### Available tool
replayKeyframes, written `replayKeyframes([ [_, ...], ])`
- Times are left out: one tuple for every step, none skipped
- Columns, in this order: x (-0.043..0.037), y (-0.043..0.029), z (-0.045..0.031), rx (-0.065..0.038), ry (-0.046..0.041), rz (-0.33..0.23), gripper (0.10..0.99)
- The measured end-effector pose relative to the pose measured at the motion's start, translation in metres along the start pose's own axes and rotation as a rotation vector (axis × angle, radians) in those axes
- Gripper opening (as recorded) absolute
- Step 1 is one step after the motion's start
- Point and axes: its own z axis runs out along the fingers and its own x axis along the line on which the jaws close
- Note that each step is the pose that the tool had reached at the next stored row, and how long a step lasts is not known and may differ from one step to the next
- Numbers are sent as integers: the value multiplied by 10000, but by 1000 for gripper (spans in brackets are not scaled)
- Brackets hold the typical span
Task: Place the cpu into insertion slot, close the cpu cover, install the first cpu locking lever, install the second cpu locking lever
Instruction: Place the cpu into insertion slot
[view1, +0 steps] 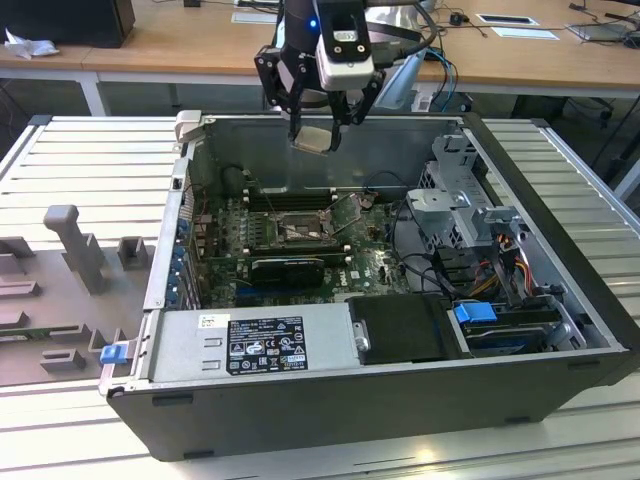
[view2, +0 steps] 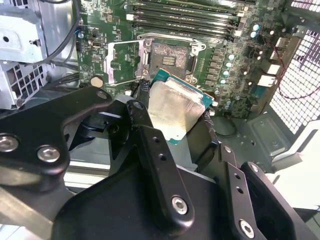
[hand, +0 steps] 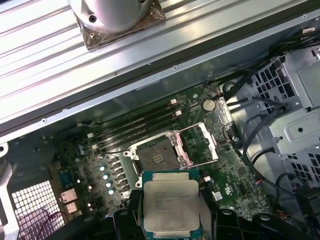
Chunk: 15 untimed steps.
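Silver cpu (hand: 171, 205) in tool (view1: 317, 130); first wrist view reveals empty insertion slot (hand: 157, 159).

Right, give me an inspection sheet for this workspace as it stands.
Surface: ribbed grey metal table, bearing an open dark computer case.
Job's things: silver-grey square cpu held above the case; black-framed square insertion slot empty; silver metal cpu cover swung open.
Clutter: grey plastic fixtures at the exterior view's left.
Grippers: black gripper shut on the cpu.
Cables: black cables beside the drive cage.
Surroundings: wooden desks behind.
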Motion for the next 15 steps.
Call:
replayKeyframes([
  [0, 0, 1, 0, -3, 34, 541],
  [0, 0, 3, -3, -7, 72, 541],
  [0, 0, 5, -4, -9, 97, 541],
  [0, 1, 5, -4, -12, 132, 541],
  [0, 1, 6, -4, -14, 157, 541],
  [0, 1, 8, -5, -20, 222, 541],
  [0, 1, 9, -4, -23, 260, 541],
  [0, 1, 10, -6, -26, 289, 541],
  [0, 1, 12, -7, -30, 333, 541],
  [0, 1, 13, -7, -32, 363, 541],
  [0, 0, 14, -8, -36, 390, 541],
  [0, 0, 15, -9, -39, 430, 541],
  [0, 0, 16, -9, -41, 460, 541],
  [0, 0, 19, -11, -45, 502, 541],
  [0, 0, 21, -12, -50, 552, 541],
])
